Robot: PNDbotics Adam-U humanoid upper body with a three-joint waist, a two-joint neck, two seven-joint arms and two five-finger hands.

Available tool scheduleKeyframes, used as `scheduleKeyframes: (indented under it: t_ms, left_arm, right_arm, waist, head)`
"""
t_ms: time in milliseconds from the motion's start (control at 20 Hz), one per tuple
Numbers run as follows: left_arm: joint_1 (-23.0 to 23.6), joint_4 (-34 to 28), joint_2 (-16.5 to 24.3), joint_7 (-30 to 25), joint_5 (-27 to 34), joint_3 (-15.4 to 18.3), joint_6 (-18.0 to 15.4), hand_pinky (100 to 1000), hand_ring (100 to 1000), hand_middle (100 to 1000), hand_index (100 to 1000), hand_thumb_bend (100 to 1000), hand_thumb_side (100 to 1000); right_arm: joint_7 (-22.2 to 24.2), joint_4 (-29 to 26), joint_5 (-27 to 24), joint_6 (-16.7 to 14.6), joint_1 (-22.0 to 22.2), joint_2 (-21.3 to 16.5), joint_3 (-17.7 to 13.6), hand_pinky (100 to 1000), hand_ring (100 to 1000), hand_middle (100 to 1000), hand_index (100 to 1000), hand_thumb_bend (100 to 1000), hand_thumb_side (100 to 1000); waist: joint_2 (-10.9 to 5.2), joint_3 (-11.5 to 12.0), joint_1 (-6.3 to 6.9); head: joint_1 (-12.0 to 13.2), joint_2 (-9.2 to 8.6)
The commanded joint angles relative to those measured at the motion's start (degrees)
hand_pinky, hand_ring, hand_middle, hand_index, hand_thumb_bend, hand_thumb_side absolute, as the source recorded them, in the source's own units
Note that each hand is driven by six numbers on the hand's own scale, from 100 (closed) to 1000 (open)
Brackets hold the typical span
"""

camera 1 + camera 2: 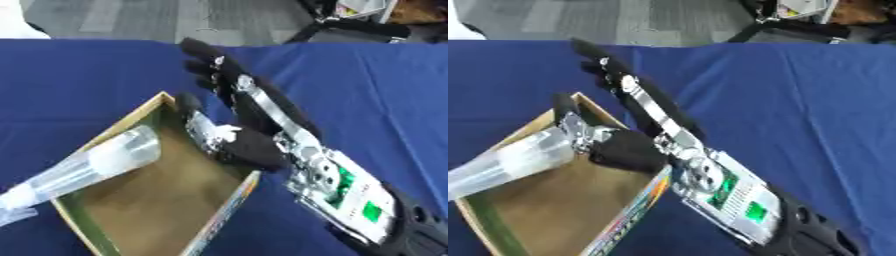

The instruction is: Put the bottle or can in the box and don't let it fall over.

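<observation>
One hand, the right hand (249, 145), is reaching in from five o'clock and hovering over the box's (166, 210) two o'clock corner, fingers straight and spread, thumb pointing toward twelve o'clock, gripping nothing. The clear bottle (96, 165) is lying tilted across the box's nine o'clock wall, its wide base resting inside over the brown floor and its capped neck sticking out toward eight o'clock above the blue tablecloth (367, 90). It is not standing, so the job is looking unfinished. To do this step well, the hand is probably needing to swing toward nine o'clock, wrap round the bottle's wide end, and tip it upright slowly until the base sits flat on the floor, releasing only once it is steady. The left hand is showing in neither view.
</observation>
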Motion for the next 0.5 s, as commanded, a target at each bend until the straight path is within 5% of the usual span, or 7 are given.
scheduleKeyframes:
  t_ms: [50,500]
  left_arm:
    - [0.0,-0.8,2.0,0.1,0.1,0.7,-0.2,1000,1000,1000,930,437,156]
    - [0.8,-1.0,2.5,0.3,0.4,0.9,-0.2,1000,1000,1000,930,432,154]
  right_arm:
    - [-1.2,-1.3,-1.9,-1.5,-0.8,-1.6,-2.0,1000,1000,1000,1000,100,470]
    - [-4.4,-1.3,-13.1,-6.3,0.1,-6.6,-11.6,1000,1000,1000,1000,100,470]
  waist:
    - [-1.72,-0.1,0.38]
    - [-3.17,-1.1,0.50]
  head:
    - [0.2,0.17]
    - [1.4,0.69]
